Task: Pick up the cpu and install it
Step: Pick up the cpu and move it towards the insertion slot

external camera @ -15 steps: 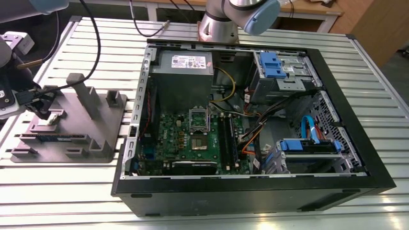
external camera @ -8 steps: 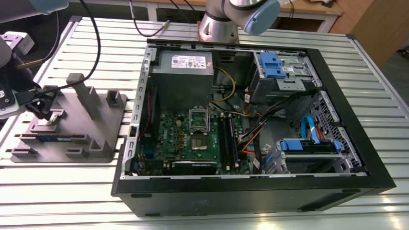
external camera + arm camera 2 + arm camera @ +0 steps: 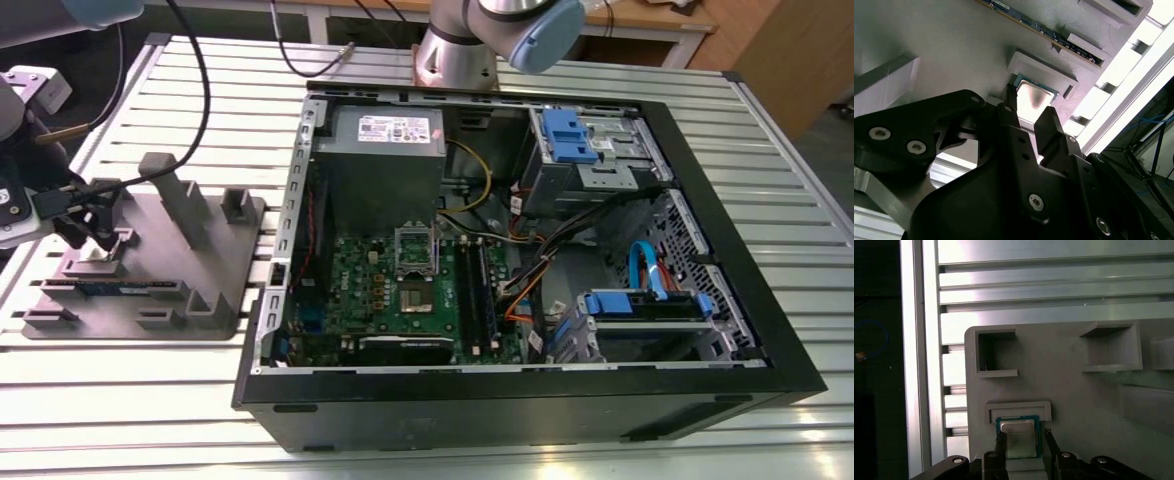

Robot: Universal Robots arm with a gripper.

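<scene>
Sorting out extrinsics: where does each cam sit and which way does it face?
Exterior view: high, off the arm, looking down on the open PC case and the grey fixture at its left; the arm and gripper show.
First wrist view: on the wrist, facing straight down onto the cpu; gripper shows.
Second wrist view: on the wrist, looking obliquely along the gripper at the cpu.
Shared: both wrist views show cpu, fixture and gripper.

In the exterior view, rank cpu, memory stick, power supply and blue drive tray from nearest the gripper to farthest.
1. cpu, right at the gripper, on the grey stand.
2. memory stick, same stand, just beyond.
3. power supply, inside the case.
4. blue drive tray, across the case, the exterior view's right.
</scene>
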